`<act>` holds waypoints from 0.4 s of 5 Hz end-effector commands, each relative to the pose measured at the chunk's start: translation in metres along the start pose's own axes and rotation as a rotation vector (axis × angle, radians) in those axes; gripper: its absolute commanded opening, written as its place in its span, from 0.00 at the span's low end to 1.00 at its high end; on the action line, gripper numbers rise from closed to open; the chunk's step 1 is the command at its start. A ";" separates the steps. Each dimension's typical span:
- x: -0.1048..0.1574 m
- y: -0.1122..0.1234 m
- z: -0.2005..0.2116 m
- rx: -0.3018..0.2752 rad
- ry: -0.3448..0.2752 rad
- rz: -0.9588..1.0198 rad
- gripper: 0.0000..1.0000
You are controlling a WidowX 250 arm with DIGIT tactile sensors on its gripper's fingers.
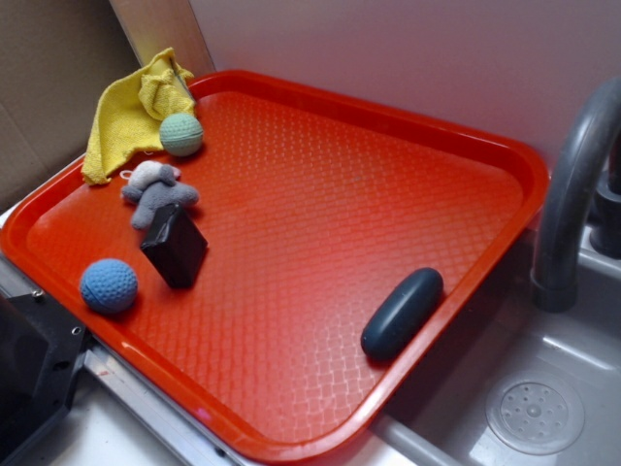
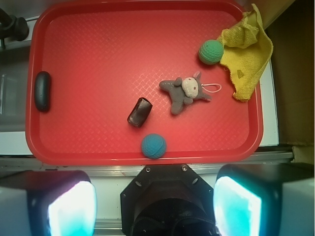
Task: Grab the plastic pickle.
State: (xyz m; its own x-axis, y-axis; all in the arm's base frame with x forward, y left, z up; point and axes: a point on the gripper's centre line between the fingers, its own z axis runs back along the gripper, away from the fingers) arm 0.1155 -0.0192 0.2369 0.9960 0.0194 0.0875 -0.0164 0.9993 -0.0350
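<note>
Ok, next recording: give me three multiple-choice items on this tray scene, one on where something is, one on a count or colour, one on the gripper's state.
1. Where does the pickle lie on the red tray?
A. Against the rim on the sink side
B. Under the yellow cloth
C. On top of the black block

2. How many crochet balls are on the tray?
A. One
B. Two
C. Four

3. What is the gripper doing?
A. Shut on the pickle
B. Shut on the stuffed toy
C. Open, holding nothing

Answers:
1. A: it lies alone by the rim next to the sink, away from the other things.
2. B: a blue ball and a green ball.
3. C: the wrist view shows both fingers spread wide, short of the tray.
</note>
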 end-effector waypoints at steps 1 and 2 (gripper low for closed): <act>0.000 0.000 0.000 0.000 0.000 0.000 1.00; 0.024 -0.016 -0.026 0.070 -0.014 0.000 1.00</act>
State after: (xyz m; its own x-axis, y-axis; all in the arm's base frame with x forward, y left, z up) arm 0.1391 -0.0362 0.2090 0.9973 0.0098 0.0729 -0.0126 0.9992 0.0380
